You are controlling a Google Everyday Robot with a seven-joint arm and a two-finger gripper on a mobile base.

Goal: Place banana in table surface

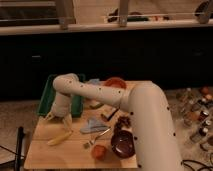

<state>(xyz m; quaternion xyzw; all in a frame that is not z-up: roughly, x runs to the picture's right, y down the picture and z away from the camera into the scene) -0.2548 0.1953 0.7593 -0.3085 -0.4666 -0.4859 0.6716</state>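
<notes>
The pale yellow banana [60, 138] lies on the light tan table surface [47, 154], near its left front part. My gripper [58, 120] hangs at the end of the white arm just above and behind the banana, in front of the green tray. Its two tan fingers [49, 118] are spread apart, with nothing between them. The banana is apart from the fingers and rests on the wood.
A green tray [47, 98] stands at the table's back left. A grey-blue packet [95, 125], a fork [98, 137], a round orange-red fruit [98, 151], a dark bowl [123, 144] and a red bowl [114, 82] lie to the right. Bottles [196, 111] stand at far right.
</notes>
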